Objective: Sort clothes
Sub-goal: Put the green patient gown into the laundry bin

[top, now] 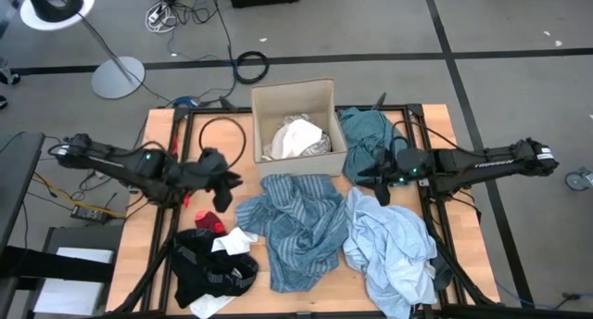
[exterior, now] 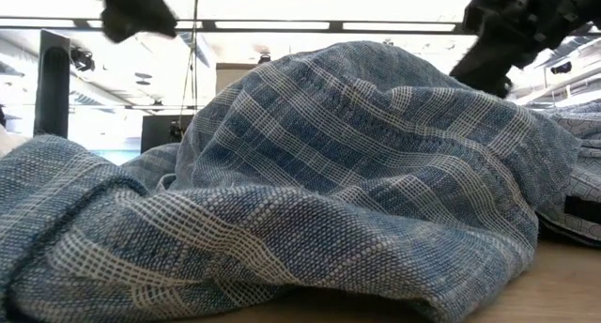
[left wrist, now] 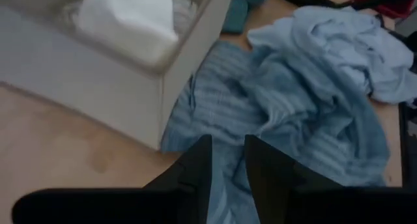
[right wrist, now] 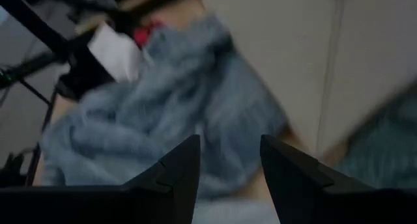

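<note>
Left gripper (top: 225,183), fingers slightly apart and empty, hangs left of centre in the high view. Blue striped shirt (top: 295,224) lies just right and below it, long axis up-down. Right gripper (top: 378,178), fingers apart, empty, sits past the shirt's upper right; left looks nearer.

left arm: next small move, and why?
Probably lower the left end effector onto the blue striped shirt and close. Its fingers stand apart with nothing between them, and the wrist view shows that shirt's near edge right ahead, beside the cardboard box. The shirt lies loose mid-table, unsorted. The right end effector waits over by the teal top.
</note>
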Action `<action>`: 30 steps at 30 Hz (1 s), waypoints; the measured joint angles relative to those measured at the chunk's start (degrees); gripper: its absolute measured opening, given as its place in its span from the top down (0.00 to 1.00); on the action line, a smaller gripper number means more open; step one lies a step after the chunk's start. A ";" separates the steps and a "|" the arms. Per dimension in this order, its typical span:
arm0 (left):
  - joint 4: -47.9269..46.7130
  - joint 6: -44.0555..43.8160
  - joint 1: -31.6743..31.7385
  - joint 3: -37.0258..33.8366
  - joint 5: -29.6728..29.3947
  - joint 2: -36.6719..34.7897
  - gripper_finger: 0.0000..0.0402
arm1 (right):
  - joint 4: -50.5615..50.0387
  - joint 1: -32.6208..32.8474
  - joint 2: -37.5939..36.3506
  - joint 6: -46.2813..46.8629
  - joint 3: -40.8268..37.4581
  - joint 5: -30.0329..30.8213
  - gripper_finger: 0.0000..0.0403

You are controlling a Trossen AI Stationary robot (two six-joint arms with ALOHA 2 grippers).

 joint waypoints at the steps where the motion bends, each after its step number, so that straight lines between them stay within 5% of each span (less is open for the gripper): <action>1: 0.72 -0.72 -0.70 -1.76 -0.37 -0.73 0.77 | -2.07 0.44 0.00 1.54 0.00 0.00 0.60; 10: 17.98 0.07 -4.53 -16.30 -0.79 -2.29 0.77 | -19.19 2.46 -0.43 14.17 1.19 0.09 0.61; 19: 35.96 -1.21 -5.27 -28.06 -1.23 -2.29 0.77 | -35.31 2.32 -0.35 15.30 9.51 5.90 0.67; 24: 43.42 -1.46 -5.27 -31.87 -1.67 -2.29 0.77 | -36.69 0.25 -0.19 11.28 10.60 12.75 0.69; 30: 46.77 -1.37 -5.25 -33.20 -1.71 -2.29 0.77 | -38.33 -5.54 1.59 14.36 10.60 12.45 0.65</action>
